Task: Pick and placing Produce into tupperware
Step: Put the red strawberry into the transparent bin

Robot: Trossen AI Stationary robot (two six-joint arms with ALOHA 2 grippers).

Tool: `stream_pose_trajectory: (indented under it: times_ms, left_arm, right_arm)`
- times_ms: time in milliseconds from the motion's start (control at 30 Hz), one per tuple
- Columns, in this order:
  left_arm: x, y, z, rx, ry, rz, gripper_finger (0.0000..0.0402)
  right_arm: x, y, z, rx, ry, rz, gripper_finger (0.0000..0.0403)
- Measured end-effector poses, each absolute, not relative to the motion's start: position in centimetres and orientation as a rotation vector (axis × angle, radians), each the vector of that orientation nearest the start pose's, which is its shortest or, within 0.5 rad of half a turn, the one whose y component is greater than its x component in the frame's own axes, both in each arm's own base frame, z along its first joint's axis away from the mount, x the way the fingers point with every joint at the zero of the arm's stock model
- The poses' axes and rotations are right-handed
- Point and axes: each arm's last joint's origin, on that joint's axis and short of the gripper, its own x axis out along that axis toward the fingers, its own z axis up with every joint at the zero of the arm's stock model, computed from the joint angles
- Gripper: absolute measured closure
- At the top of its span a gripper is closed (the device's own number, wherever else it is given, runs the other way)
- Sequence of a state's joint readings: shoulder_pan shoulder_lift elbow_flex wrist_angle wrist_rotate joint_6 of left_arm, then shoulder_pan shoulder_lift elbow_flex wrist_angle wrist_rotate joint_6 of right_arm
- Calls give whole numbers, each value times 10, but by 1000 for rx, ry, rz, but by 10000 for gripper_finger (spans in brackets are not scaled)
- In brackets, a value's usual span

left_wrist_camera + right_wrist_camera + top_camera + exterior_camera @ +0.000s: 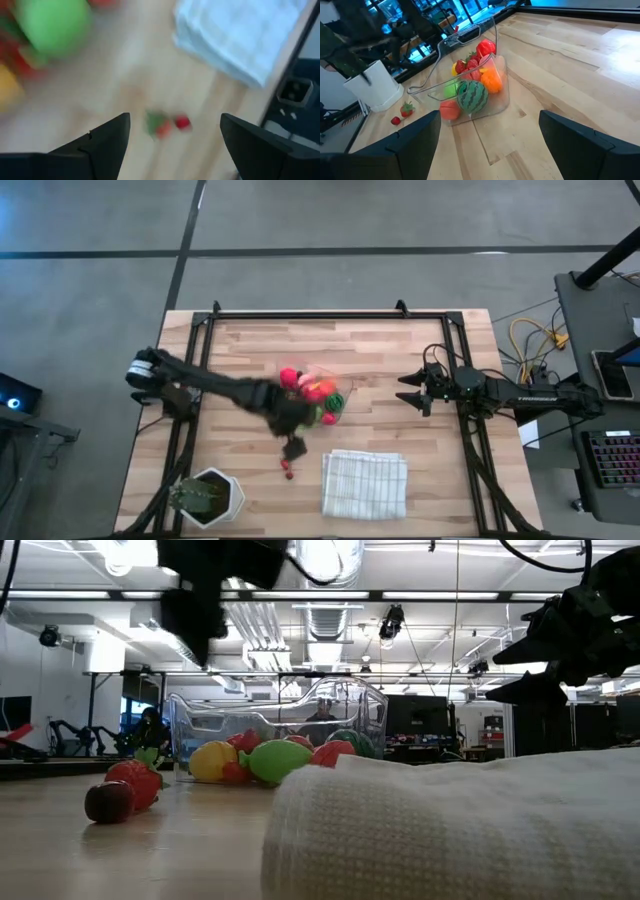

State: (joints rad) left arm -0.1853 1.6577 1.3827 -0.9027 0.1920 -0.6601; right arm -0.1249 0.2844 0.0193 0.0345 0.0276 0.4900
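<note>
The clear tupperware [322,395] stands near the middle of the table and holds several toy produce pieces: a striped green ball [471,96], an orange piece [491,80], and red, yellow and green ones. A toy strawberry [135,780] and a small red berry [108,802] lie on the wood near the tupperware's near side; they also show in the high view [287,470]. My left gripper [292,448] hangs open and empty above these two, which show between its fingers in the left wrist view [170,125]. My right gripper [405,388] is open and empty to the tupperware's right.
A folded white cloth [365,483] lies near the front edge, right of the loose berries. A potted green plant in a white hexagonal pot [205,495] stands at the front left corner. Bare wood lies between the tupperware and my right gripper.
</note>
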Motion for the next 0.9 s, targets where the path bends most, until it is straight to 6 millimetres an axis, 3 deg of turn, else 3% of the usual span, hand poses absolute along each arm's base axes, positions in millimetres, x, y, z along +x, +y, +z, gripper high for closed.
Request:
stream_pose_trajectory:
  times_ms: [67,200,433,900]
  left_arm:
    - [317,-87,265,-666,1293,141,107]
    - [306,-109,245,-1012,1315,508,107]
    - [296,-145,227,-1257,995,768,107]
    - [302,-158,190,-1304,1009,926,107]
  right_arm:
    - [112,-15,149,498,188,-205,74]
    - [112,-15,149,498,188,-205,74]
    - [112,-15,149,498,189,-205,74]
    - [112,-15,149,498,187,-205,74]
